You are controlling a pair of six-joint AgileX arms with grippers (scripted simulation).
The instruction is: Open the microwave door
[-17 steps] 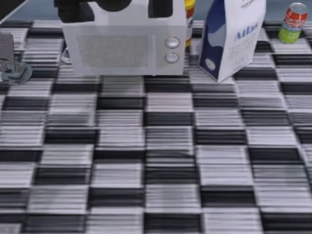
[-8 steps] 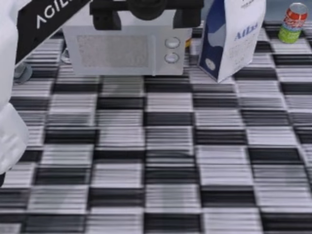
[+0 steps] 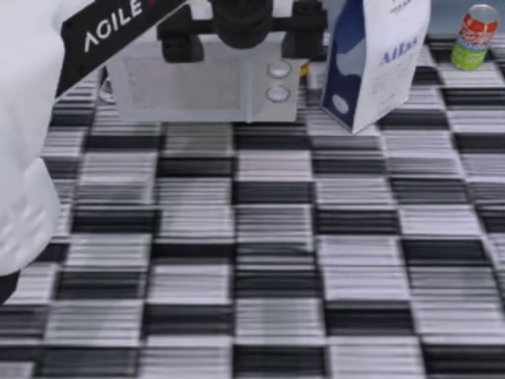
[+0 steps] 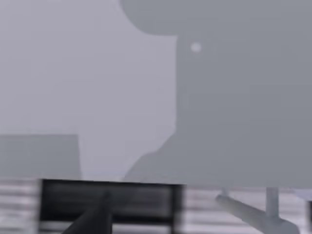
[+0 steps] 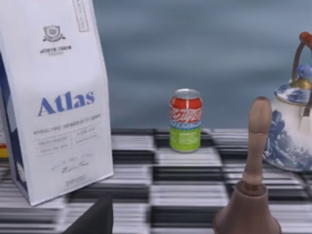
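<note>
Checkered black, grey and white cloth covers the table [image 3: 276, 260], and against its far edge, left of centre in the top view, stands the microwave [image 3: 207, 79], with the microwave door [image 3: 183, 83] flat against the front and, as far as I can judge, not yet swung out. Over the last second my left arm has swept in from the left side, so its white casing now fills that edge of the top view and its dark wrist hangs over the oven's roof; the left gripper [image 3: 241, 31] is carried above the front top edge, but whether its fingers are spread or closed I cannot tell. Its wrist view is filled by plain grey surface very near the lens, which I read as the oven's body. To me this means the approach is nearly over and the door has yet to be engaged. My right arm stays parked off the table's right side, with only a dark fingertip in its wrist view, too little to tell its state. Lettering next: the left arm's black band reads "AGILE"; the coffee bag [image 5: 53, 97] right of the oven says "Atlas" in blue; the soda can [image 5: 185, 120], red above and green below, bears script I cannot read.
</note>
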